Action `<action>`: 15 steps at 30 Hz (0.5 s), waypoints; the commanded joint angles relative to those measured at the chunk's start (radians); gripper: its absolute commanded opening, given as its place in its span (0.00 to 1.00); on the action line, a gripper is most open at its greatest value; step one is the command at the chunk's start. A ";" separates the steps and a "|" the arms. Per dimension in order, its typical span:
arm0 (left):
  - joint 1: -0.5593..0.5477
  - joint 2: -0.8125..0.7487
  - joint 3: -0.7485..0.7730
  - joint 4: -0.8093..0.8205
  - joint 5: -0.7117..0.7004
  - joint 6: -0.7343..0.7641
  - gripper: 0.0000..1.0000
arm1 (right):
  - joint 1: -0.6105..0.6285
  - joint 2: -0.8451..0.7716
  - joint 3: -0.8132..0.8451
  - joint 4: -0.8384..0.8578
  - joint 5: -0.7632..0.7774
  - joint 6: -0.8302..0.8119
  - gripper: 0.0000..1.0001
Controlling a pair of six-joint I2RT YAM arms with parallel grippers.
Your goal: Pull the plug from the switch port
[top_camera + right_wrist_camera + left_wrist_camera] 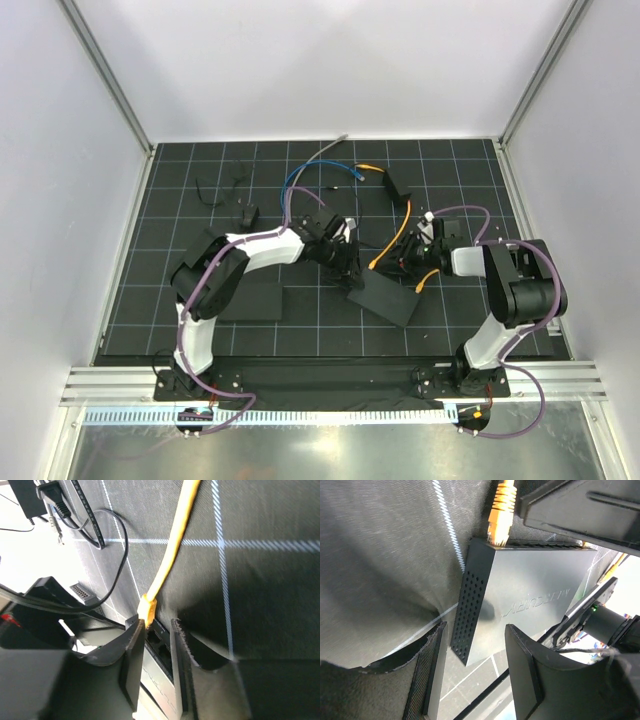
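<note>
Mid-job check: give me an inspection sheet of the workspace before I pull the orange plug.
Surface: black gridded mat.
Job's things: plug seated in the switch port, on the switch edge.
Clutter: small black block; second black box; flat black pad.
Grippers: left gripper open astride the switch's corner, contact unclear; right gripper slightly open beside the plug, not holding it.
Cables: orange cable runs to the plug; blue cable and grey cable loose at the back.
Surroundings: white enclosure walls; aluminium framing and front rail.

I'm working in what looks like a robotics lab test cell: plain white walls (330, 60), aluminium framing (110, 75), a black gridded mat (460, 170), two arms bolted onto a rail (330, 385).
</note>
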 commanded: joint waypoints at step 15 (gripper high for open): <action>-0.014 0.049 -0.038 0.085 0.036 -0.037 0.52 | 0.001 0.128 -0.011 0.210 -0.114 0.058 0.37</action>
